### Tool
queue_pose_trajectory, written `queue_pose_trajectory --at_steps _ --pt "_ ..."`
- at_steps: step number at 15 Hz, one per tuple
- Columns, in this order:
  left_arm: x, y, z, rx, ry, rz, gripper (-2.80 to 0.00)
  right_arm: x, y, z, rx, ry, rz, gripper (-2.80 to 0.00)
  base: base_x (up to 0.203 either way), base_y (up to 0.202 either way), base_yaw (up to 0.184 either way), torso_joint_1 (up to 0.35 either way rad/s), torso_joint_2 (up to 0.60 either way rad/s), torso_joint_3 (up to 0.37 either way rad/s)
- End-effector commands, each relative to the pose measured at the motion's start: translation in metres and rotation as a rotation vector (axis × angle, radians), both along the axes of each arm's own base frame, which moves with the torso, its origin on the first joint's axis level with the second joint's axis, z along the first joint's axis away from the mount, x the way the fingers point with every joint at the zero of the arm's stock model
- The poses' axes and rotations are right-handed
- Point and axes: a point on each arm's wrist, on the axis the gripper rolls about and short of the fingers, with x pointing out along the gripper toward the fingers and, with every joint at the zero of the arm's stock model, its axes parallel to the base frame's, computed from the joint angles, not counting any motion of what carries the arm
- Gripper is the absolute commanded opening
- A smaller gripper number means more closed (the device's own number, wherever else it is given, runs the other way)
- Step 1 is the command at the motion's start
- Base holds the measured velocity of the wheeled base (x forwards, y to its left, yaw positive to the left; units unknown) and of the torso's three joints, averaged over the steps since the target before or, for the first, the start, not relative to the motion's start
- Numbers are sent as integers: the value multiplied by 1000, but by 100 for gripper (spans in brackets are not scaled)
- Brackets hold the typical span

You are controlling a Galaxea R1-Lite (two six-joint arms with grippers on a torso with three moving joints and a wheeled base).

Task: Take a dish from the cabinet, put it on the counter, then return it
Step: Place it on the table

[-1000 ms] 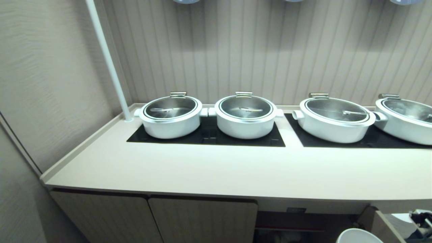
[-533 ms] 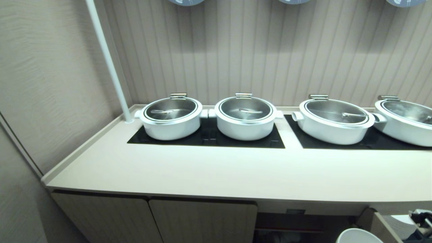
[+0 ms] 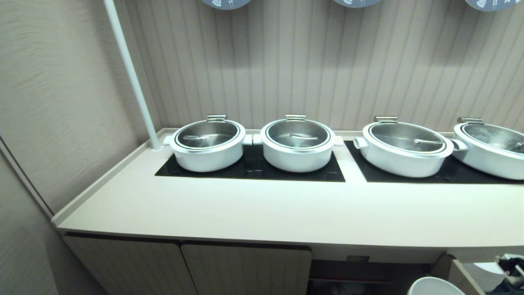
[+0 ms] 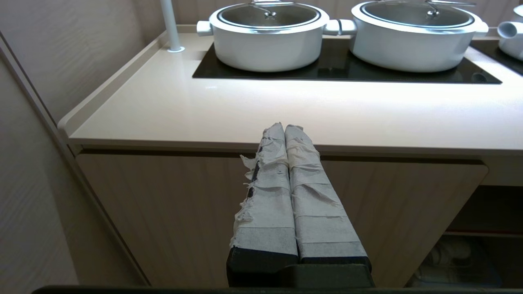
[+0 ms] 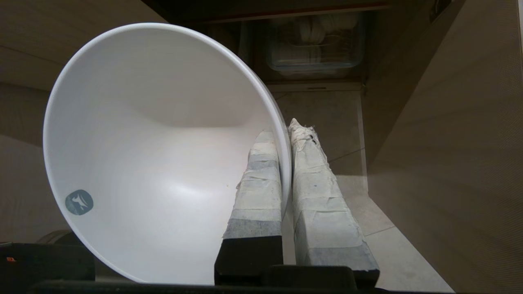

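White ceramic fills most of the right wrist view: the bowl (image 5: 155,151), deep and plain, is gripped by its rim in the right gripper (image 5: 288,130). One taped finger (image 5: 257,183) lies inside the bowl and the other presses the outside, so the wall is pinched between them. A small grey round mark sits on the bowl's inner wall. In the head view only the bowl's rim (image 3: 434,284) shows, below the front edge of the worktop (image 3: 266,209) and in front of the open cabinet (image 3: 368,274), whose door (image 3: 458,272) hangs open just beside the bowl. Beyond the bowl, inside the cabinet, a clear box (image 5: 314,45) sits low down.

On the worktop, behind its bare front strip, four white lidded pots (image 3: 208,143) stand in a row on black glass panels (image 3: 254,168). A white pole (image 3: 131,73) rises from the worktop near the leftmost pot.

The left gripper (image 4: 286,128) hangs in front of the closed cabinet doors (image 4: 171,212) below the worktop edge, its taped fingers pressed together and holding nothing.
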Motion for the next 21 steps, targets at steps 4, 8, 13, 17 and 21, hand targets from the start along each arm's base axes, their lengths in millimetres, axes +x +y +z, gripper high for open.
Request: queue_pose_trajectory --at_steps 4,8,13,17,21 --pt "0 0 0 0 -1 0 -280 0 0 0 1 2 0 -280 0 0 0 64 -121 -60" --pt "0 0 0 0 -1 1 -280 0 0 -1 0 9 -1 -280 0 0 0 31 -70 -33" --pt "0 0 0 0 0 0 -280 1 0 -1 -15 16 -14 -280 0 0 0 0 0 0" --pt "0 0 0 0 -1 0 -280 1 -1 -1 -14 14 -16 -280 0 0 0 0 0 0" --pt "0 0 0 0 -1 0 -280 3 -1 -1 -9 7 -27 -280 0 0 0 0 0 0"
